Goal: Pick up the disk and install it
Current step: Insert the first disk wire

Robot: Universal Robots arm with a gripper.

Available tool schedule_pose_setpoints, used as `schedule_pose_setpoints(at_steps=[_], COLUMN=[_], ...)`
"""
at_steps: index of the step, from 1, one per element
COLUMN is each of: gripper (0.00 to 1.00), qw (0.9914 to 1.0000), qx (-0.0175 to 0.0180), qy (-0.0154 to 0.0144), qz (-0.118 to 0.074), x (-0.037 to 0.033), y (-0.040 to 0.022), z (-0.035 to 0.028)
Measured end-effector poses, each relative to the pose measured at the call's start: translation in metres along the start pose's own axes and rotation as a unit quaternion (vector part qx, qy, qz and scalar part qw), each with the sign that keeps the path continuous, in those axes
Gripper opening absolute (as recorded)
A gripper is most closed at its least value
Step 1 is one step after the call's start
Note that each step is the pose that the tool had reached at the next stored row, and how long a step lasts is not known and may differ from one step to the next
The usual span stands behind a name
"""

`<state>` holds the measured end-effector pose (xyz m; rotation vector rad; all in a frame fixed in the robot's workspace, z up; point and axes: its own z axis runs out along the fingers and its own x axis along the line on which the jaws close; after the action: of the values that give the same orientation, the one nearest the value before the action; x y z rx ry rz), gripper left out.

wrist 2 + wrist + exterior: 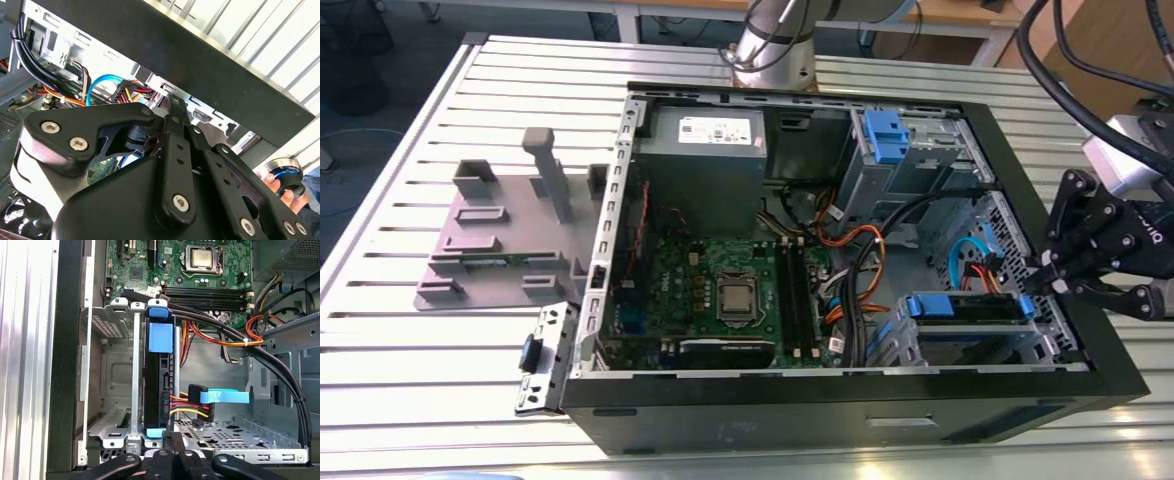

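Where exterior shows it, disk (159, 382) caged

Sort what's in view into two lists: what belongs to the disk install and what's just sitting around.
Job in hand:
- the disk, on edge in the drive cage
- the gripper, at the case's edge beside that cage

Lying about:
- grey fixture plate on the table
- loose metal bracket by the case
- power supply
- processor

exterior view looks down from above on the open computer case (854, 415); both wrist views sit close, facing its drive bay (120, 390)
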<state>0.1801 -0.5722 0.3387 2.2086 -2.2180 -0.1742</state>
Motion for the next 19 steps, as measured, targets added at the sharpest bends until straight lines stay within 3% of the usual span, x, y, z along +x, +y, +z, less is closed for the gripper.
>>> schedule_pose_setpoints(at_steps=[19], gripper=[0.11], qw=[1.00000], qx=[0.0000], qy=[0.0000], qz=[0.000], x=[-0.0002], y=[-0.0016], z=[-0.0033])
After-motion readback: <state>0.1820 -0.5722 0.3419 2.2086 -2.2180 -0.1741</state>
